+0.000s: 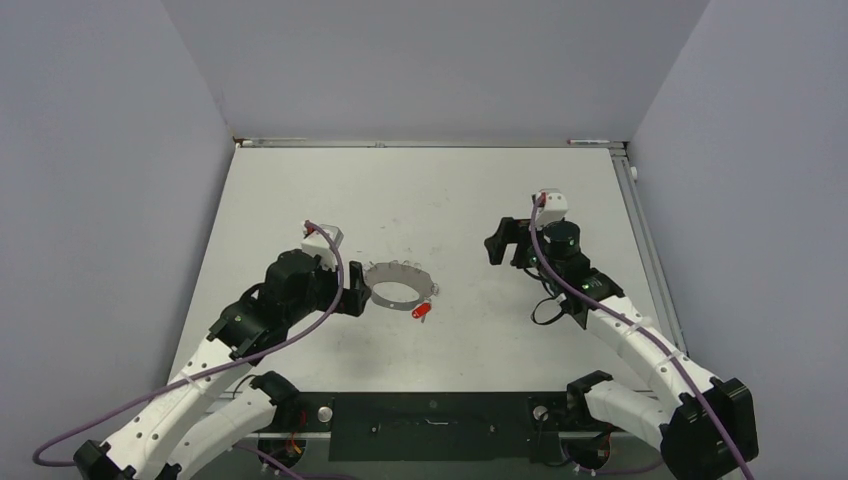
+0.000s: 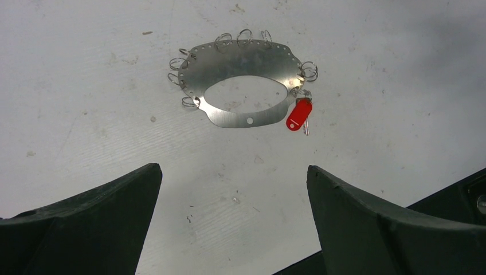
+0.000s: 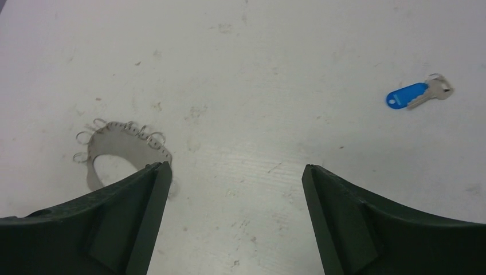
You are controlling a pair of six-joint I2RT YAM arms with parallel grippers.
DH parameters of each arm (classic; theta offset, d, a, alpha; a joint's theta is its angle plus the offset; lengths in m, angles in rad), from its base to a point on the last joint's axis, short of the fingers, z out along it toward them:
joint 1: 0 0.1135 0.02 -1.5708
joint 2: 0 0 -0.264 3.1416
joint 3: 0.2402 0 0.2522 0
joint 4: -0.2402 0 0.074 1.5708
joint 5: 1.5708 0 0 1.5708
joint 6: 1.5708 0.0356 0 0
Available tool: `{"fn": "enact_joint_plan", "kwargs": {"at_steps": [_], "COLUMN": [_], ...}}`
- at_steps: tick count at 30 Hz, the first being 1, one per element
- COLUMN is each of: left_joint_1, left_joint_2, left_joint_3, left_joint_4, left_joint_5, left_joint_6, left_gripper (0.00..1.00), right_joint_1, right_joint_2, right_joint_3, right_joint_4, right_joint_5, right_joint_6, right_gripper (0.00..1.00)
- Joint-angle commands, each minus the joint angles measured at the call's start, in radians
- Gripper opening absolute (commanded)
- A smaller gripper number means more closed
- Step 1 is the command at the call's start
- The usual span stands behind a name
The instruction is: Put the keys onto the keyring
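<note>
The keyring, a flat silvery hoop with small wire loops on its rim, lies on the white table. It also shows in the top view and in the right wrist view. The red key lies at the hoop's right rim, its head touching a wire loop; in the top view the red key is just right of the hoop. The blue key lies alone on the table, far from the hoop. My left gripper is open and empty just short of the hoop. My right gripper is open and empty, right of the hoop.
The table is white with grey walls on three sides. A metal rail runs along its right edge. A black base plate lies at the near edge between the arms.
</note>
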Motion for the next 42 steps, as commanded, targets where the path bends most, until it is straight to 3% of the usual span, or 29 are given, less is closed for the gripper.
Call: {"fn": "enact_joint_plan", "kwargs": {"at_steps": [1, 3, 12, 18, 31, 42], "left_joint_1": [0.005, 0.005, 0.009, 0.006, 0.015, 0.024], "left_joint_2": [0.044, 0.056, 0.053, 0.027, 0.064, 0.066], "left_joint_3": [0.027, 0.031, 0.029, 0.026, 0.031, 0.032], "left_joint_4": [0.022, 0.021, 0.013, 0.006, 0.010, 0.012], "left_joint_5": [0.055, 0.063, 0.062, 0.032, 0.034, 0.037], "left_joint_6": [0.019, 0.021, 0.023, 0.015, 0.032, 0.032], "left_gripper": [0.98, 1.00, 0.84, 0.79, 0.77, 0.77], "right_joint_1": [0.046, 0.096, 0.270, 0.294, 0.302, 0.307], "right_joint_2": [0.003, 0.005, 0.116, 0.252, 0.494, 0.630], "right_joint_3": [-0.001, -0.024, -0.015, 0.050, 0.139, 0.243], "right_joint_4": [-0.029, -0.013, 0.083, 0.080, 0.171, 0.143], "right_joint_5": [-0.227, -0.243, -0.261, -0.274, -0.344, -0.346], "right_joint_6": [0.041, 0.067, 0.109, 0.082, 0.086, 0.052], "right_gripper": [0.87, 0.85, 0.71, 0.59, 0.55, 0.53]}}
